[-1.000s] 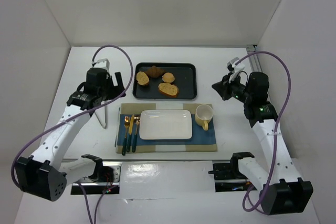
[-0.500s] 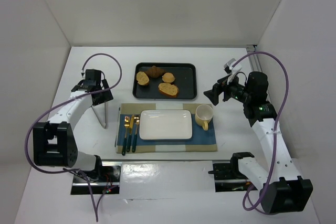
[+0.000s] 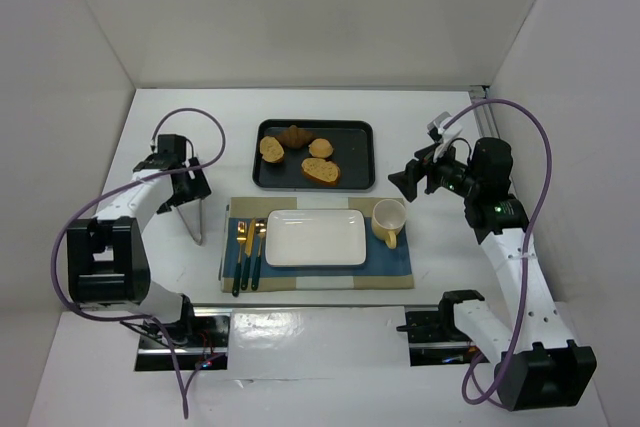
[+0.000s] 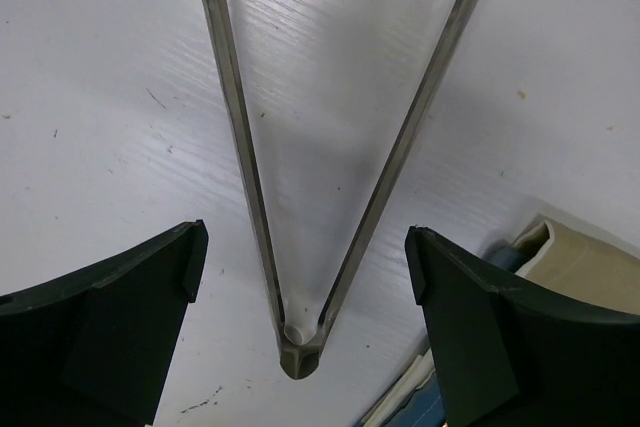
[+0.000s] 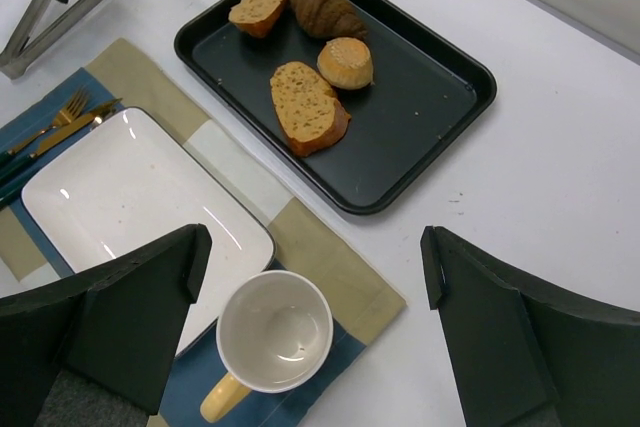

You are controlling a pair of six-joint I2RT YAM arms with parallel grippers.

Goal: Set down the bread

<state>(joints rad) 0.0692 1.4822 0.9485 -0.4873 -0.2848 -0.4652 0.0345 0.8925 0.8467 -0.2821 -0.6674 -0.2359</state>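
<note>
Bread (image 5: 325, 9) lying untouched in the dark tray's (image 5: 420, 97) left half and middle; left fingers (image 4: 110, 317) spread open astride the hinge of tongs (image 4: 238, 137) on the counter (image 4: 100, 97), presumably to grasp them; right fingers (image 5: 110, 317) open, empty.

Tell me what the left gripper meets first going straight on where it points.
Probably the metal tongs: their hinged end lies between the left gripper's open fingers, table just beneath.

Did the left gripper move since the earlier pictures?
Yes. The left gripper has moved left, away from the black tray, and now hangs open over the tongs.
</note>
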